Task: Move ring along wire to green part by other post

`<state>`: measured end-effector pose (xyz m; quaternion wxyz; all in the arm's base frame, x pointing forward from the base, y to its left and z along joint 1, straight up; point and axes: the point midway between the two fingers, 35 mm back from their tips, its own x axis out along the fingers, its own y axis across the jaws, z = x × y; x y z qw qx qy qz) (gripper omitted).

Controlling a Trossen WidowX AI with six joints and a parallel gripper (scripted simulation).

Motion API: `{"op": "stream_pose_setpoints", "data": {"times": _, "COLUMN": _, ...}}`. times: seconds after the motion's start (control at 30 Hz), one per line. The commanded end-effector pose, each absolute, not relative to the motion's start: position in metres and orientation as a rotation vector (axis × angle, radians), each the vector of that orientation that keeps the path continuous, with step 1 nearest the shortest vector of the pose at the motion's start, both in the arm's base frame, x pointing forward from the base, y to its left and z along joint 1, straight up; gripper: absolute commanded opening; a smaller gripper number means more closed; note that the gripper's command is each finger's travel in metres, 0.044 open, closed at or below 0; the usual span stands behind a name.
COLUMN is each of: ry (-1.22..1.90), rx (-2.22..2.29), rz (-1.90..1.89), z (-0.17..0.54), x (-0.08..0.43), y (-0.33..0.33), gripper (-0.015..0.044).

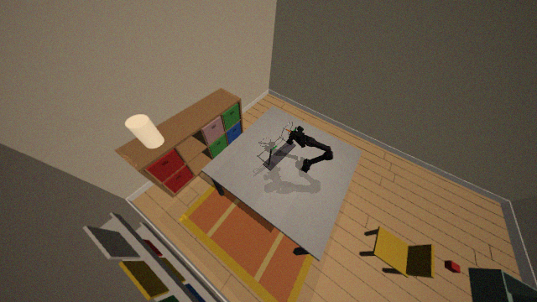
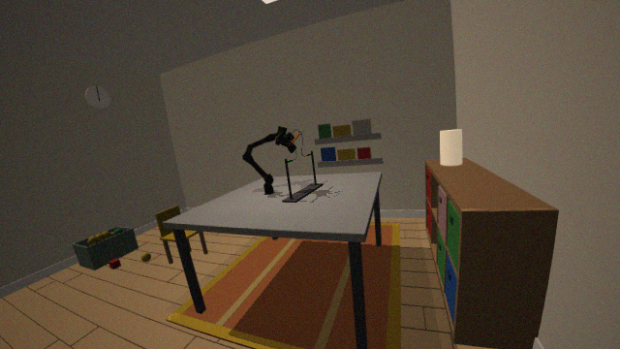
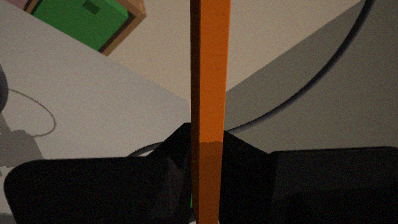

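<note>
Orange shows plainly in the handle [image 1: 289,131] [image 2: 295,138] [image 3: 214,75], which the gripper [image 1: 292,136] [image 2: 292,142] [image 3: 196,131] holds pinched between its narrow-set jaws. In the wrist view the handle runs nearly straight from 12 o'clock to 6 o'clock, with a black finger against either side of it. A dark curved strand [image 3: 320,75] sweeps up toward 1 o'clock; whether it belongs to the ring or to the wire, I cannot tell.

In the exterior view the ring [image 2: 300,132] is at the upper end of the handle, up over the wire [image 2: 303,145] and above the tops of both posts. It is too fine to tell whether the wire passes through it or touches it. The near post [image 2: 289,179] and the far post [image 2: 314,167] stand upright on a dark base [image 1: 281,156] [image 2: 302,193], each with a green part of the wire at its top. The gripper is at about 12 o'clock from the near post, above it and apart from it.

The black arm [image 1: 320,147] [image 2: 258,168] stands on the grey table [image 1: 310,201] [image 2: 271,213], bent at its elbow. In the exterior view its foot is at about 9 o'clock from the dark base. Toward 11 o'clock in the wrist view shows a green drawer [image 3: 80,22].
</note>
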<state>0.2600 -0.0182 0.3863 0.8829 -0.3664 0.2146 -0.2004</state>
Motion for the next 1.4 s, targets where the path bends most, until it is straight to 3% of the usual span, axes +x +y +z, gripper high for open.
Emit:
{"op": "stream_pose_setpoints", "data": {"times": 0.0, "ry": 0.441, "rx": -0.811, "rz": -0.429, "z": 0.388, "x": 0.259, "y": -0.019, "gripper": -0.0150}}
{"op": "stream_pose_setpoints", "data": {"times": 1.37, "ry": 0.394, "rx": -1.315, "rz": -0.528, "z": 0.399, "x": 0.258, "y": -0.026, "gripper": -0.0150}}
